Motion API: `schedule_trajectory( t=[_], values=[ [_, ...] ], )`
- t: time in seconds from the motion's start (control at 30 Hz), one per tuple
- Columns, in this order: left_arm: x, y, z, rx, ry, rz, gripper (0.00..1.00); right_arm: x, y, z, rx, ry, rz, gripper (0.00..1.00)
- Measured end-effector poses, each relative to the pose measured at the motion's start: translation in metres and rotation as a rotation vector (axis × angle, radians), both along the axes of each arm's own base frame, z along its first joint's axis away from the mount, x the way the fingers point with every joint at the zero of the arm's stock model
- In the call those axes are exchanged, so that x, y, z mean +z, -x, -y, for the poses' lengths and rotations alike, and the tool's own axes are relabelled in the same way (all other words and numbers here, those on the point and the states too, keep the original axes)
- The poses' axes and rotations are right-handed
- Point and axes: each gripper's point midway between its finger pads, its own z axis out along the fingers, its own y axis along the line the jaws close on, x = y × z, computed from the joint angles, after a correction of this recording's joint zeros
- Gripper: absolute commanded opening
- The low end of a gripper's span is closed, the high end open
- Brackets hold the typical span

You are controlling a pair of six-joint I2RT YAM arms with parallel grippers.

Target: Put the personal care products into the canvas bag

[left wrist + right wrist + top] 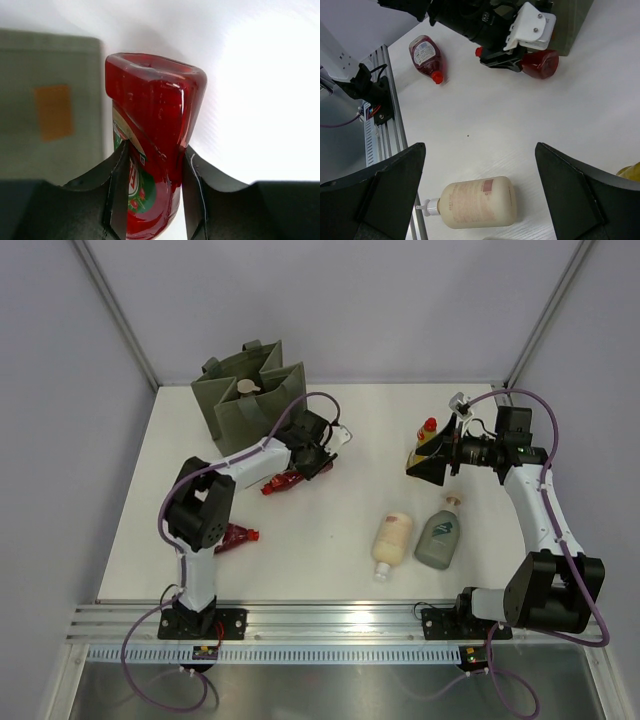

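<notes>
1 dark red bottle is clamped in the left tool near the canvas bag for loading, while the right tool is held open.

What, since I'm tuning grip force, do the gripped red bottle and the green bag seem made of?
The dark red bottle: probably glossy, translucent plastic; sharp highlights, light glowing through its edges. The canvas bag: apparently matte woven fabric; no shine, soft creased sides.

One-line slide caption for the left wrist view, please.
Left gripper closed on a dark red bottle, olive bag with orange patch behind at left.
</notes>
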Motion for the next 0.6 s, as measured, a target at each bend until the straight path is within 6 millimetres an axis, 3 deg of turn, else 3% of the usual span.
schedule_trajectory(
  t=[0.1, 0.2, 0.3, 0.43, 0.57, 0.6],
  values=[
    [0.007, 0.031, 0.006, -0.024, 0.102, -0.075, 0.27, 0.001, 0.001, 0.0, 0.006, -0.004, 0.006, 1.0],
    [0.011, 0.049, 0.011, -0.031, 0.164, -0.135, 0.3, 0.0, 0.002, 0.001, 0.009, -0.005, 0.006, 1.0],
    [0.011, 0.048, 0.014, -0.024, 0.185, -0.149, 0.34, 0.0, 0.003, 0.0, 0.013, -0.008, 0.003, 1.0],
    [0.011, 0.031, 0.023, -0.01, 0.216, -0.159, 0.46, 0.0, 0.004, 0.001, 0.016, -0.01, 0.007, 1.0],
    [0.006, 0.017, 0.031, 0.005, 0.221, -0.146, 0.59, -0.001, 0.005, 0.003, 0.014, -0.01, 0.004, 0.99],
    [0.004, 0.015, 0.032, 0.008, 0.216, -0.141, 0.67, -0.001, 0.005, 0.003, 0.014, -0.012, 0.001, 1.0]
  ],
)
